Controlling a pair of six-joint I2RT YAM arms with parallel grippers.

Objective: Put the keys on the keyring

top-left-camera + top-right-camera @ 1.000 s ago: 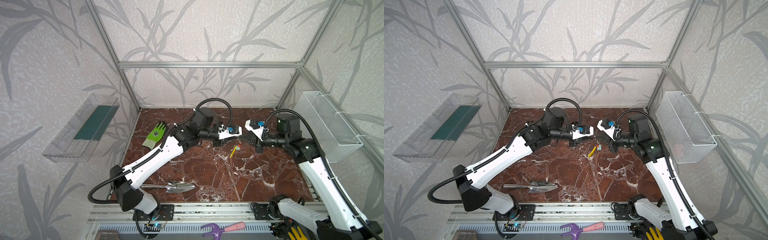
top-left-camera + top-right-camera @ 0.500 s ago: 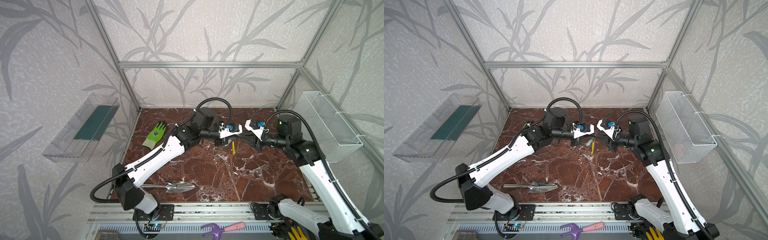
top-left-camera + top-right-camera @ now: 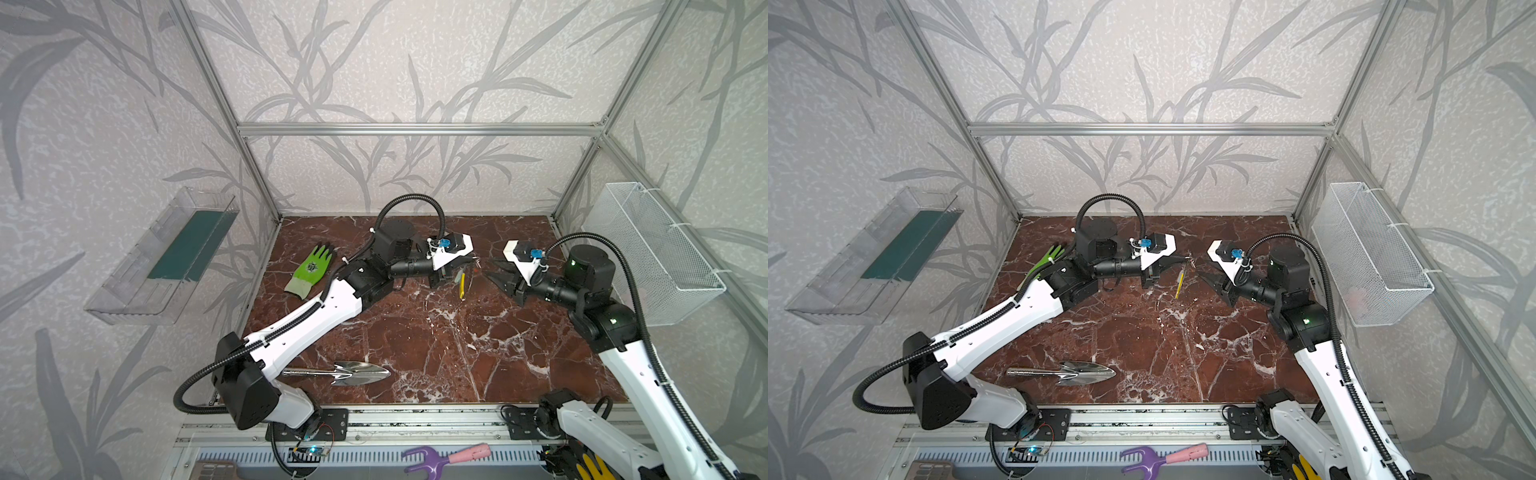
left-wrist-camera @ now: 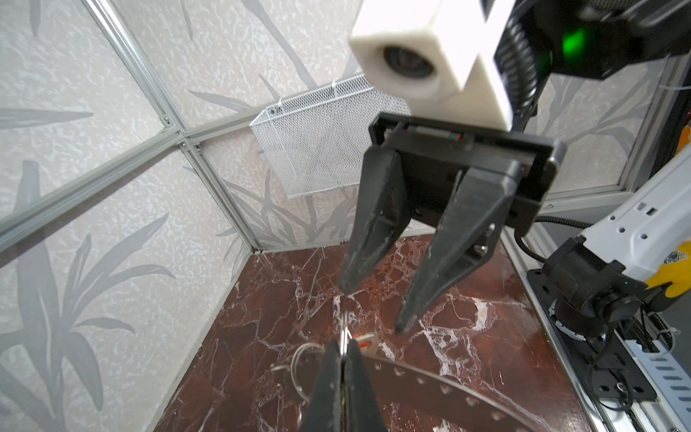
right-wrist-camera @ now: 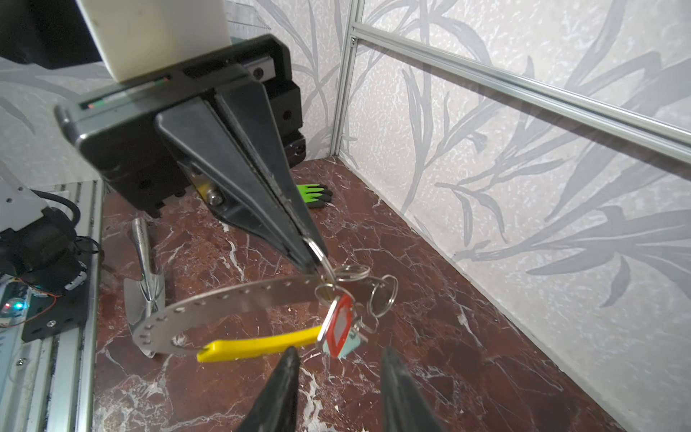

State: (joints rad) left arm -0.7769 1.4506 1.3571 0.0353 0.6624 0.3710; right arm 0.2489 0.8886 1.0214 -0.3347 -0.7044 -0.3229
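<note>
My left gripper [image 3: 471, 262] is shut, pinching a small silver ring [image 5: 317, 250] at the top of the keyring [image 5: 232, 303]. The keyring, a grey hoop with holes and a yellow segment [image 5: 261, 346], hangs from that ring above the marble floor. The keys hang off it on small rings: a red tag [image 5: 338, 325] in front of a pale mint tag [image 5: 349, 346]. My right gripper [image 5: 340, 357] stands open just short of the tags, touching nothing. In both top views the yellow segment [image 3: 1179, 284] dangles between the two grippers.
A green glove [image 3: 309, 270] lies at the back left of the floor. A shiny trowel [image 3: 353, 372] lies near the front. A white wire basket [image 3: 652, 249] hangs on the right wall and a clear bin [image 3: 166, 257] on the left wall.
My right gripper has opened and drawn back to the right. My left gripper has shut on the ring, and the keyring has risen and now hangs from it alone.
</note>
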